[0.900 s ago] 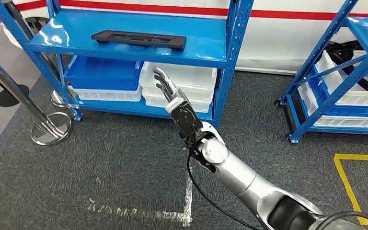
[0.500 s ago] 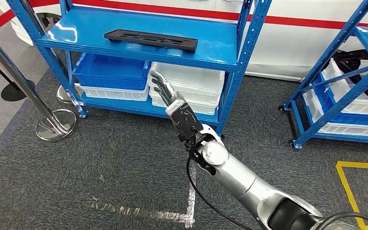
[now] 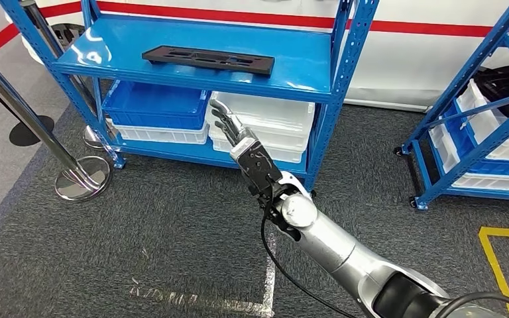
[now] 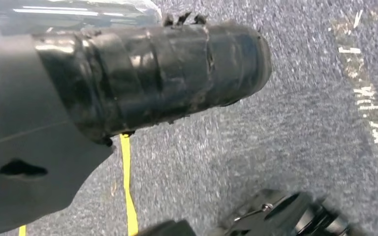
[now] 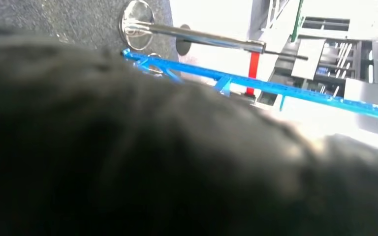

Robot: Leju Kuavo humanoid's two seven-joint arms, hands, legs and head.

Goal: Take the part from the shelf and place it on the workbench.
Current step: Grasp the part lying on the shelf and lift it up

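A flat black part (image 3: pixel 209 59) with cut-outs lies on the upper board of the blue shelf (image 3: pixel 119 46) in the head view. My right arm reaches up from the lower right. Its hand (image 3: pixel 234 128) is below and in front of the board's front edge, short of the part, fingers stretched apart and holding nothing. In the right wrist view that hand (image 5: pixel 128 162) is a dark blur close to the lens. My left hand (image 4: pixel 152 78) hangs over the grey carpet, showing a grey cover and a dark taped shape; how its fingers lie is unclear.
Under the board stand a blue bin (image 3: pixel 156 105) and stacked white bins (image 3: pixel 268 116). A chrome barrier post (image 3: pixel 79 179) stands on the left. A second blue shelf (image 3: pixel 477 132) with bins is on the right. White tape (image 3: pixel 268 265) and a yellow line (image 3: pixel 504 271) mark the carpet.
The whole picture has shifted, so the camera moved: the shelf now sits lower and further right in view. My right hand stays raised and open at about the same place.
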